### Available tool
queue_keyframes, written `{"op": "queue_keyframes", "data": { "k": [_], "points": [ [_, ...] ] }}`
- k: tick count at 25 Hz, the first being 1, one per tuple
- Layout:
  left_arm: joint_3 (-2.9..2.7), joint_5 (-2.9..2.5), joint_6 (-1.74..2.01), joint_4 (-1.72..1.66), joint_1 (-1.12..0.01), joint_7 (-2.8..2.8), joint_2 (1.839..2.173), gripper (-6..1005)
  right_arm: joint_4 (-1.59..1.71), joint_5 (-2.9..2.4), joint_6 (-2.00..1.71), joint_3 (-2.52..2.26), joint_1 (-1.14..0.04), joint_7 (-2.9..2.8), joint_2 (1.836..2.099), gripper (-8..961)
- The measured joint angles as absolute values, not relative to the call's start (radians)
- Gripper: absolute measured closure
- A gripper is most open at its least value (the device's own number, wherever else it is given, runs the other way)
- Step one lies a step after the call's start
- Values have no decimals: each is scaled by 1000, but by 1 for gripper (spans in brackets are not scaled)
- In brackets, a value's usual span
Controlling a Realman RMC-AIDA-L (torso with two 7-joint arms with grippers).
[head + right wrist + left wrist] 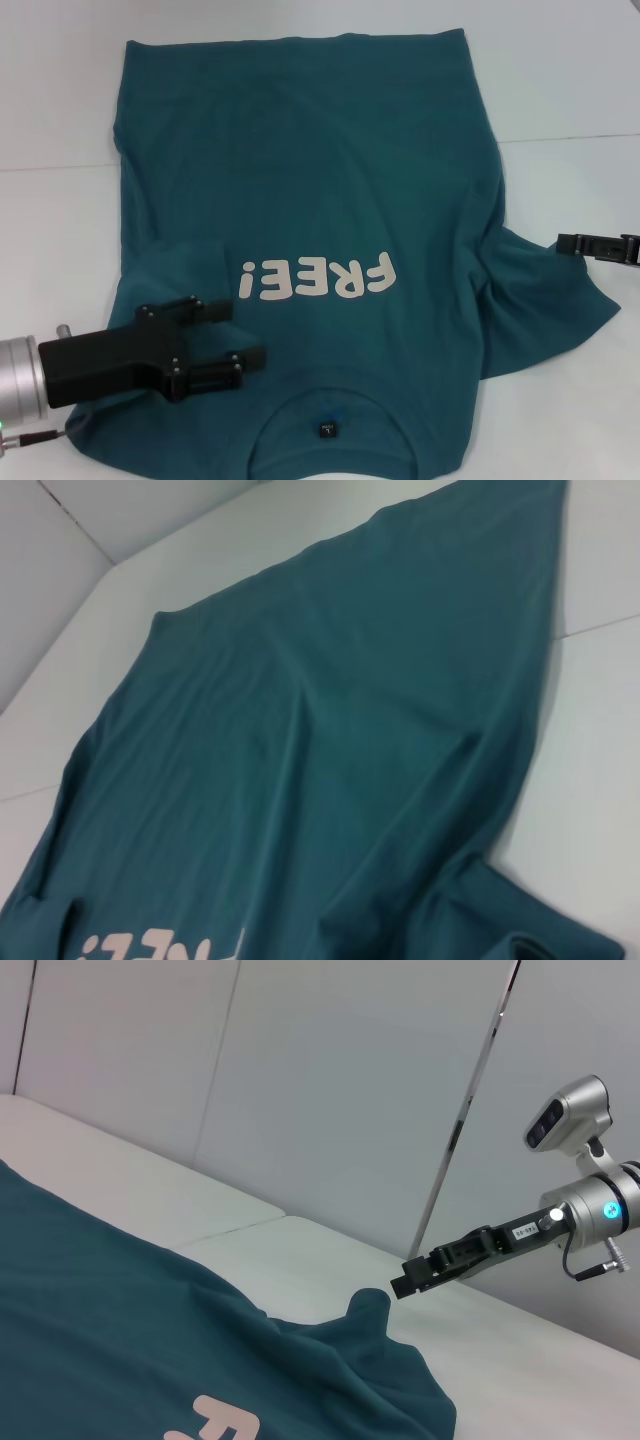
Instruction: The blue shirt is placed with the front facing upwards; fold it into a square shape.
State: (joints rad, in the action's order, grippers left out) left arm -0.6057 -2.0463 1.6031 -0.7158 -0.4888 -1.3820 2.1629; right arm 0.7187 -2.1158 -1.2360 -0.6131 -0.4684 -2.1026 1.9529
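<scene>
A: Where does the blue shirt (330, 180) lie from each tool?

B: Flat on the white tabletop (570, 90), collar toward the robot. The left tool (235, 335), fingers apart and empty, hovers right over the near shoulder. The right tool (568, 243) sits just past the rumpled sleeve (I cannot tell its fingers).

A: Its long axis?

B: Running straight away from both.

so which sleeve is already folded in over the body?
The sleeve on the robot's left: it lies folded onto the blue shirt beside the left gripper. The other sleeve still spreads out toward the right gripper.
</scene>
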Motion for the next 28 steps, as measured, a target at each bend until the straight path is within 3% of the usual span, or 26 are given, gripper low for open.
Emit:
{"op": "queue_keyframes", "data": {
  "k": [7, 15, 28],
  "points": [
    [-606, -2046, 1600, -701, -491, -1382, 2163, 139, 716, -2117, -1195, -617, -471, -2096, 1960, 37],
    [-606, -2046, 1593, -696, -493, -1382, 2163, 139, 704, -2117, -1131, -631, -483, -2060, 1994, 66],
    [-606, -2045, 1593, -696, -490, -1382, 2163, 140, 677, -2116, -1116, -630, -499, -2038, 2009, 136]
  ]
}}
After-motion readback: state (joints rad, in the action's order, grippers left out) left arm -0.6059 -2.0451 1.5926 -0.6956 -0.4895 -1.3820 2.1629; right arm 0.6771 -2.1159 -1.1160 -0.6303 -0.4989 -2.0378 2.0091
